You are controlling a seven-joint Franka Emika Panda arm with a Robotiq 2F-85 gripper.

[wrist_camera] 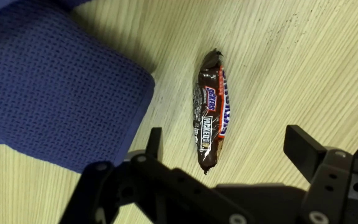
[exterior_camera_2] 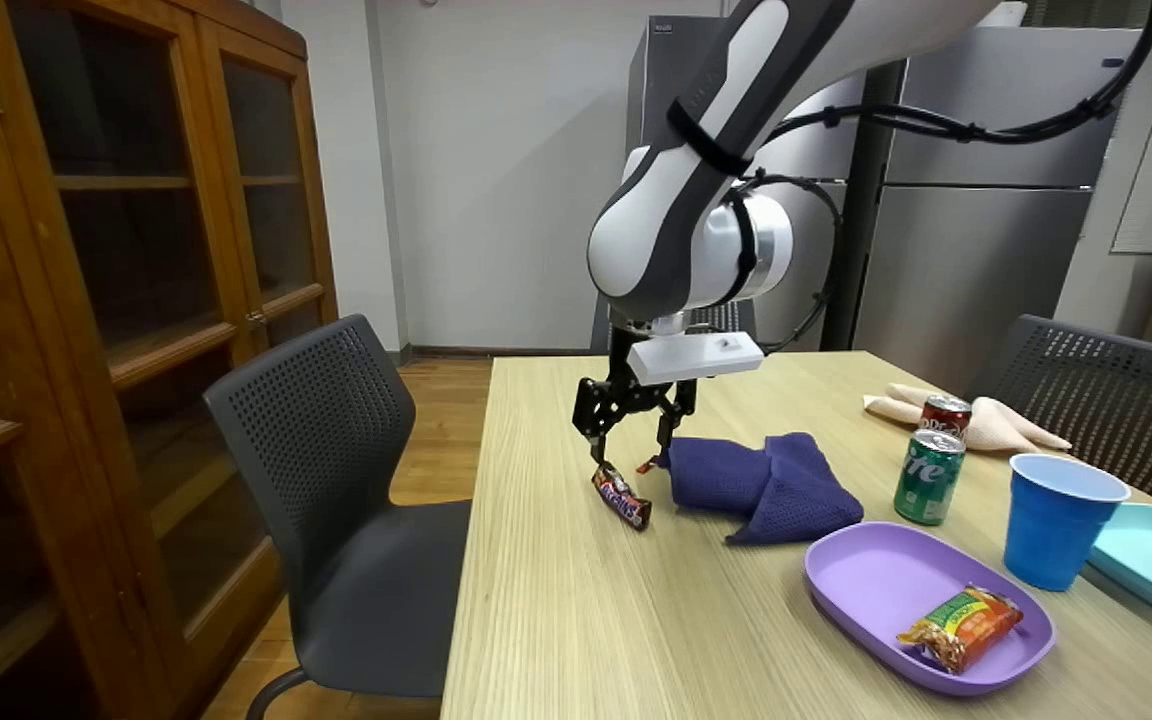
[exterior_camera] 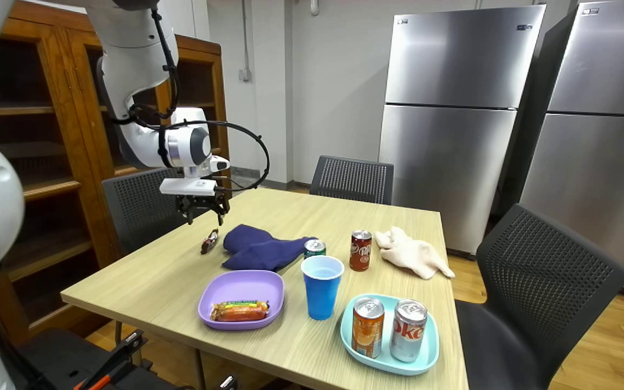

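Observation:
My gripper (exterior_camera: 205, 220) is open and empty above the table, over a brown Snickers bar (exterior_camera: 209, 241). In the wrist view the bar (wrist_camera: 210, 115) lies flat, its near end pointing between the two parted fingers (wrist_camera: 224, 137). The bar (exterior_camera_2: 622, 497) and gripper (exterior_camera_2: 631, 452) also show in an exterior view; the bar appears apart from the fingers. A dark blue cloth (wrist_camera: 57, 87) lies crumpled beside the bar, near the left finger in the wrist view; it shows in both exterior views (exterior_camera: 263, 248) (exterior_camera_2: 766, 485). A small red thing (exterior_camera_2: 647, 466) shows by the cloth, mostly hidden.
A purple plate (exterior_camera: 247, 284) holds an orange snack packet (exterior_camera: 240, 311). Nearby stand a blue cup (exterior_camera: 322, 295), green can (exterior_camera: 314, 248) and Dr Pepper can (exterior_camera: 360, 250). A teal plate (exterior_camera: 423, 364) holds two cans. A cream cloth (exterior_camera: 412, 254) lies behind. Chairs (exterior_camera_2: 336, 470) surround the table.

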